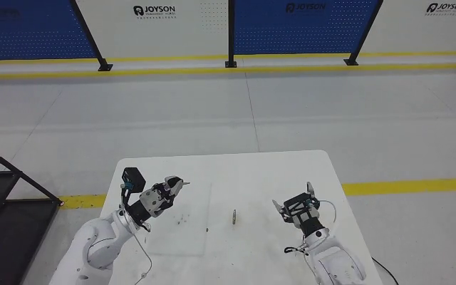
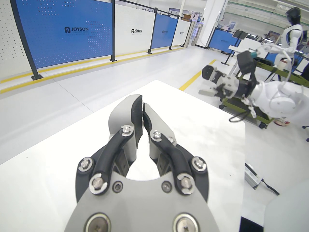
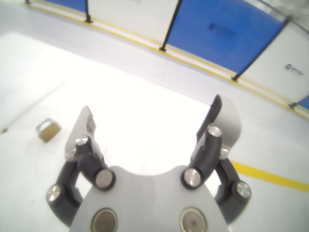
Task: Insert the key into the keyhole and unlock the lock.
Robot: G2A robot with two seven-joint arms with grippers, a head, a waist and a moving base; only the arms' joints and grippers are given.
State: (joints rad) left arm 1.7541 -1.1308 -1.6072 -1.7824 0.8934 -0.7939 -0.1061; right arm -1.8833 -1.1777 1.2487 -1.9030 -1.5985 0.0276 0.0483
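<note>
A small brass padlock (image 1: 234, 216) with a silver shackle lies near the middle of the white table (image 1: 221, 167); it also shows as the padlock (image 3: 48, 132) in the right wrist view. A tiny dark piece (image 1: 206, 229), too small to identify, lies just left of it, and the same piece (image 3: 4, 130) shows beyond the padlock. My left gripper (image 1: 178, 185) hovers over the table's left part, and in its own view the left gripper (image 2: 143, 103) is shut with nothing seen between its pads. My right gripper (image 1: 293, 194) is right of the padlock, and the right gripper (image 3: 150, 102) stands open with nothing in it.
A black metal frame (image 1: 21, 187) stands off the table's left edge. A yellow floor line (image 1: 399, 187) runs behind the table. Blue and white fence panels (image 1: 299, 21) stand far back. A grey box (image 2: 252, 176) lies on the floor beside the table.
</note>
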